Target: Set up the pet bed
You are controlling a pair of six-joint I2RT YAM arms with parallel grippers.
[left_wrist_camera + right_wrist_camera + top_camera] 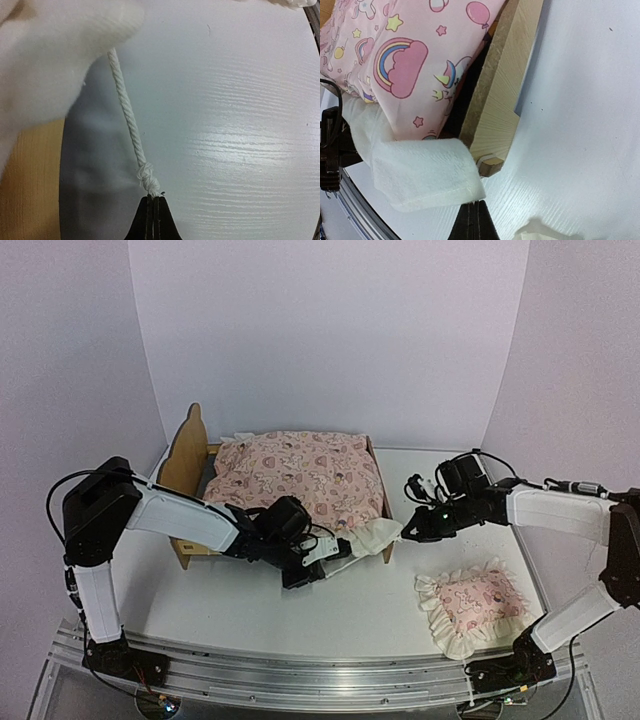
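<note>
**A:** What does the overhead view miss?

**B:** The fine detail. Only the left wrist view clearly shows a twisted white cord (127,110) running from the white cloth (45,65) down to a knot (146,175). The left gripper (152,202) has its fingers pressed together on that knot. From above, that gripper is only a dark shape at the bed's near rail.

**A:** And the right gripper (476,212)?

**B:** In its own view the fingers are together, pinching the cloth's corner beside the foot-end corner of the frame.

**A:** The pet bed (183,462) itself?

**B:** Light plywood, with a rounded ear on the headboard and low rails. It stands on the left half of the table (330,615), headboard to the left.

**A:** What's in it?

**B:** The pink printed cushion (300,475) fills it, and the cloth spills over the near foot corner. A ruffled pillow (470,602) lies outside on the table, well apart from the bed, near the right arm's base.
</note>
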